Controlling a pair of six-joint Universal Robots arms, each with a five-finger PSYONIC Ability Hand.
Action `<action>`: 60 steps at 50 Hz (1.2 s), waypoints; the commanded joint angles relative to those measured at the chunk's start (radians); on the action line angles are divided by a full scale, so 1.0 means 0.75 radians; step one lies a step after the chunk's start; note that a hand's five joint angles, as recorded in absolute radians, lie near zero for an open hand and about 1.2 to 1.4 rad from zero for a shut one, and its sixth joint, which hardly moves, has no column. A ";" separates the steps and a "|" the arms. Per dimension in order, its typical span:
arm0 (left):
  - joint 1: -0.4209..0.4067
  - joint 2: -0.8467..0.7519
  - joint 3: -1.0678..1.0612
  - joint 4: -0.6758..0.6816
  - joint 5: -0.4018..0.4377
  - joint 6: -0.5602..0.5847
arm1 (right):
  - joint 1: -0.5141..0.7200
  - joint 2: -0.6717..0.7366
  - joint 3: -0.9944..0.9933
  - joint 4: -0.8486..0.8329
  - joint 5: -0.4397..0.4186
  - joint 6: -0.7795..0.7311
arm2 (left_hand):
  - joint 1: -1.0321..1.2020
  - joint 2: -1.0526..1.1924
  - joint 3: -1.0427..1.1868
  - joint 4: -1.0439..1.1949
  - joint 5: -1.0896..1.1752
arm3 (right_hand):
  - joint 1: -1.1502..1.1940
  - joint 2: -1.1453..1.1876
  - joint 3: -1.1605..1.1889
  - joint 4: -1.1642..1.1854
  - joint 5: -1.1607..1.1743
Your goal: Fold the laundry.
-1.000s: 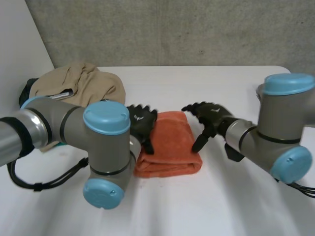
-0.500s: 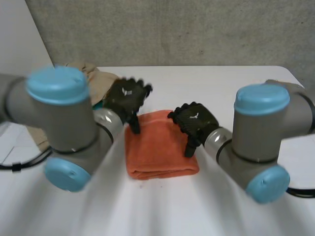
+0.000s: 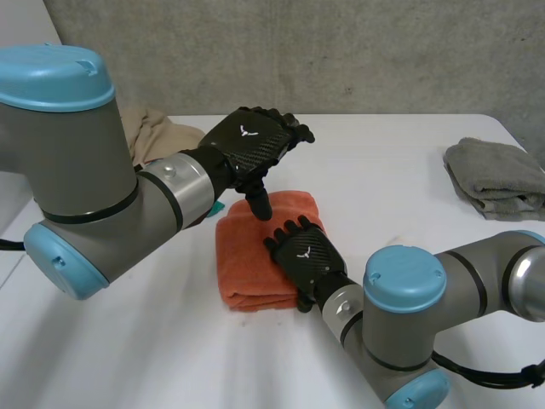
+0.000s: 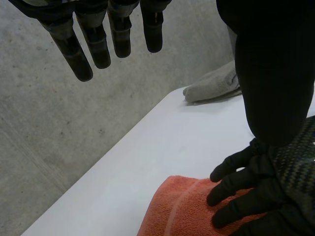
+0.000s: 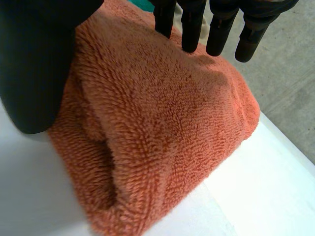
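Your right hand (image 3: 304,256) lay flat on the near half of the folded orange towel (image 3: 247,256), which sat in the middle of the white tabletop (image 3: 400,170). The fingers were straight and gripped nothing. Your left hand (image 3: 251,145) hung in the air over the towel's far edge, fingers relaxed and empty, thumb pointing down. A beige garment (image 3: 157,132) lay heaped at the far left and a grey cloth (image 3: 498,175) well apart at the right.

The step looked to be taking hold of the folded towel by its near right edge. To do it well, you needed the thumb at the towel's edge and the fingers over its top, closing on all the layers together, so the thick layers did not slide apart. The left hand could stay up, clear of the towel.
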 commanded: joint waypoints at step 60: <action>0.067 0.046 -0.014 0.058 -0.012 -0.005 | -1.184 0.600 -1.054 -0.419 -0.639 0.253 | 0.040 0.040 0.037 0.042 0.054 | 1.514 1.527 1.521 1.521 1.511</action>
